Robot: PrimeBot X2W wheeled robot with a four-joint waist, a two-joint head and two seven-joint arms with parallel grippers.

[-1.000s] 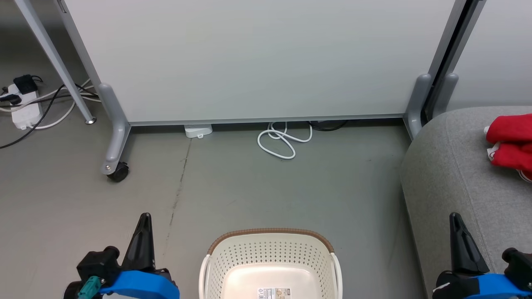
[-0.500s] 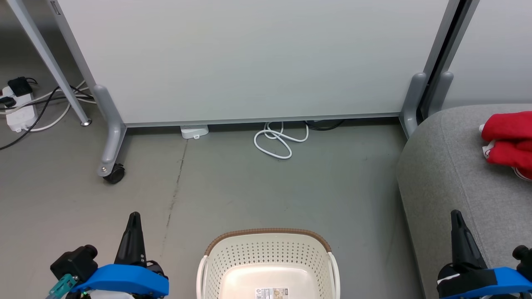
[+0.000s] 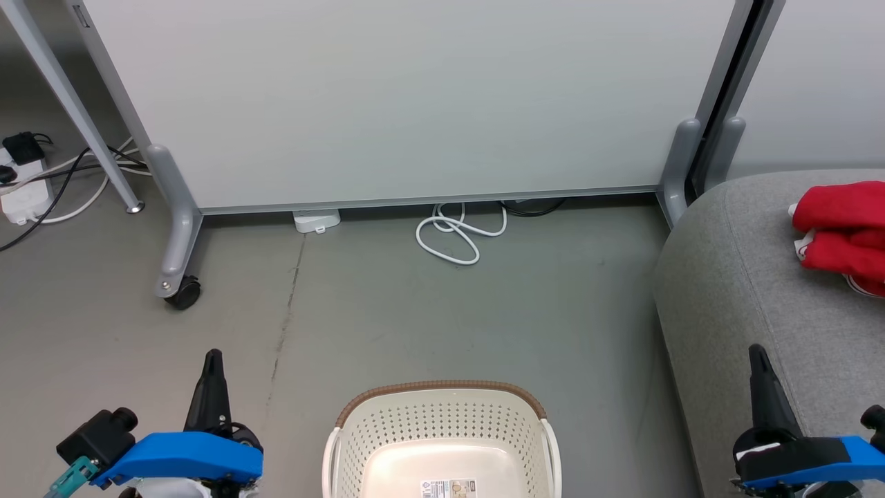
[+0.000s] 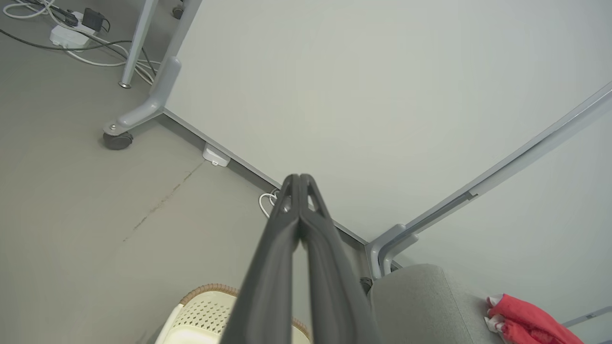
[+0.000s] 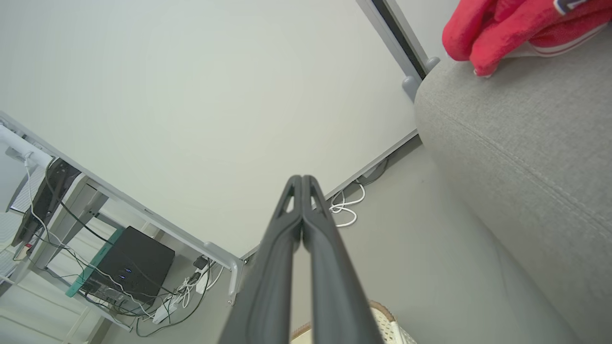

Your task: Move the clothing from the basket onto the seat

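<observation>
The red clothing (image 3: 840, 232) lies bunched on top of the grey seat (image 3: 747, 290) at the right edge; it also shows as clothing (image 4: 530, 325) and clothing (image 5: 516, 28) in the wrist views. The cream basket (image 3: 442, 415) with a brown rim stands on the floor at bottom centre, holding nothing but a label sticker. My left gripper (image 3: 211, 360) is shut, empty, left of the basket. My right gripper (image 3: 758, 354) is shut, empty, over the seat's near side. Both wrist views show closed fingers, left gripper (image 4: 300, 179) and right gripper (image 5: 302, 179).
A white wheeled partition (image 3: 415, 104) spans the back, its caster (image 3: 183, 294) at left. A coiled white cable (image 3: 453, 238) lies at its foot. A power strip with cords (image 3: 21, 194) sits at far left beside a slanted metal leg (image 3: 76, 117).
The whole head view has shifted, scene sliding left and slightly up, so the camera moved. Both grippers sit a little higher in view. Both stay shut.
</observation>
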